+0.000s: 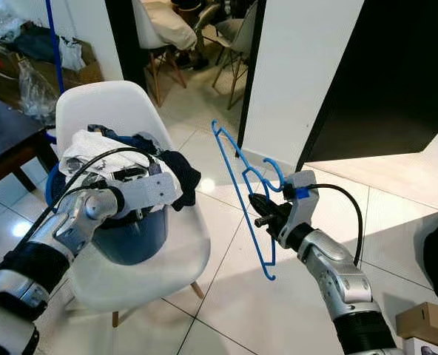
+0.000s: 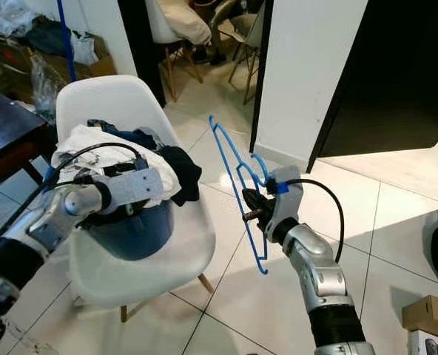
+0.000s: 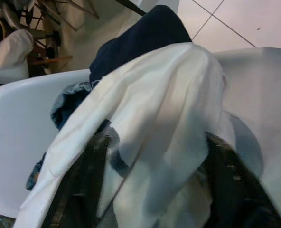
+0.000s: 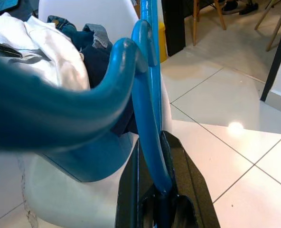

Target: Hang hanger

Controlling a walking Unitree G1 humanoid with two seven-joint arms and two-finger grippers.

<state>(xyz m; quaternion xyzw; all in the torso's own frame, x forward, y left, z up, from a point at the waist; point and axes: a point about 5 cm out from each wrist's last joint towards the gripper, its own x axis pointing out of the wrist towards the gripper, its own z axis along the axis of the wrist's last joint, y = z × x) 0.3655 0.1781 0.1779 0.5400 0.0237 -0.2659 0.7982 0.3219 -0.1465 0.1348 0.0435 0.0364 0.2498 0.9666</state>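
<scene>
Hanger: a blue plastic hanger (image 1: 243, 194) stands nearly on edge in the air over the tiled floor (image 1: 226, 296), at about 3 o'clock of the chair, apart from it; one end points up toward 11 o'clock, the other down toward 5 o'clock.
Right gripper: the right gripper (image 1: 262, 210) sits at centre right of the head views, its black fingers (image 4: 185, 187) pressed against both sides of the hanger's bar near the hook, holding it off the floor.
Right wrist view: the hook (image 4: 74, 102) curves large and close across the frame, and the bar runs down into the narrow slot between the two fingers.
Left gripper: the left gripper (image 1: 176, 185) reaches over the pile of laundry at about 9 o'clock of the hanger; its fingers are against the white cloth, and whether they are apart or closed cannot be told.
Laundry: a white garment (image 3: 159, 118) lies on top, with dark navy cloth (image 1: 180, 171) hanging at the side nearest the hanger and denim underneath.
Basket: a blue basket (image 1: 134, 237) holds the clothes and sits on the seat.
Chair: a white moulded chair (image 1: 108, 107) with wooden legs.
Background: a dark table (image 1: 4, 137) at 9 o'clock, more chairs (image 1: 234, 37) at 12 o'clock, and a cardboard box (image 1: 426, 322) at 4 o'clock.
</scene>
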